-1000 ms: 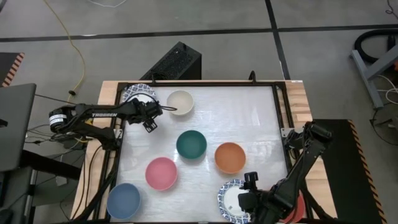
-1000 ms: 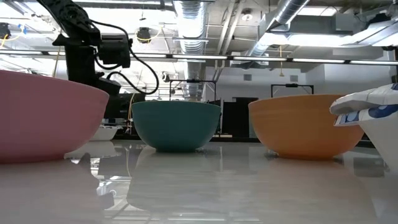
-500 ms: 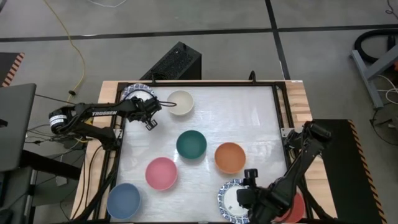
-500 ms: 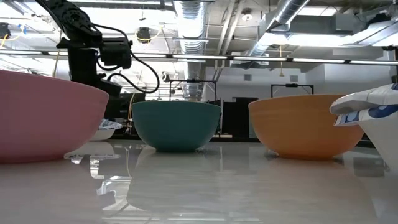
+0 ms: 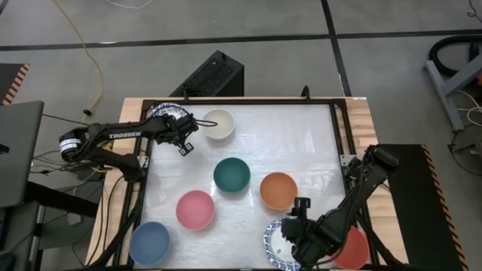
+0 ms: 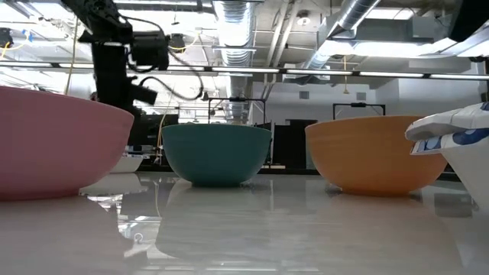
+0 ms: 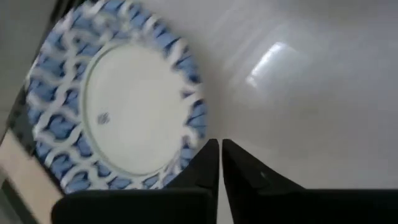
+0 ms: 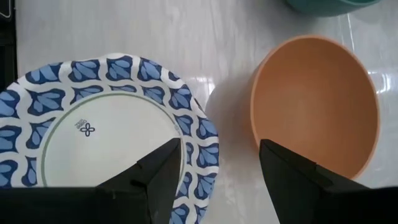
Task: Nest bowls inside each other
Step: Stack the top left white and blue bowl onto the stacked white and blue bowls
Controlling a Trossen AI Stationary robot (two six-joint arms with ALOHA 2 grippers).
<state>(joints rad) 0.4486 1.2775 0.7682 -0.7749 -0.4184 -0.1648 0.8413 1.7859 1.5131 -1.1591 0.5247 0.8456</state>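
Observation:
Several bowls rest on their bases on the white table. A blue-patterned bowl (image 5: 164, 113) (image 7: 118, 106) and a cream bowl (image 5: 220, 124) stand far left. Dark green (image 5: 232, 175), orange (image 5: 279, 190) (image 8: 314, 102), pink (image 5: 196, 209) and blue (image 5: 149, 242) bowls stand nearer. A second patterned bowl (image 5: 277, 239) (image 8: 106, 137) is near right. My left gripper (image 5: 194, 126) (image 7: 220, 163) is shut between the first two bowls. My right gripper (image 5: 300, 220) (image 8: 217, 177) hangs open above the near patterned bowl's rim and the table beside the orange bowl. My left gripper's shut fingers (image 7: 205, 165) slant down right beside the far patterned bowl's rim (image 7: 194, 127). Nothing shows in the thin slit between them. Whether the finger beside the rim touches it, I cannot tell.
A red bowl (image 5: 354, 248) lies partly under the right arm at the near right corner. A dark metal frame (image 5: 335, 120) borders the table. Bare table lies between the cream bowl and the far right corner.
My left gripper has risen and shifted a little toward the far edge, staying between the patterned and cream bowls. My right gripper has moved slightly toward the table's far edge over the near patterned bowl and rolled a little. No bowl has visibly shifted.

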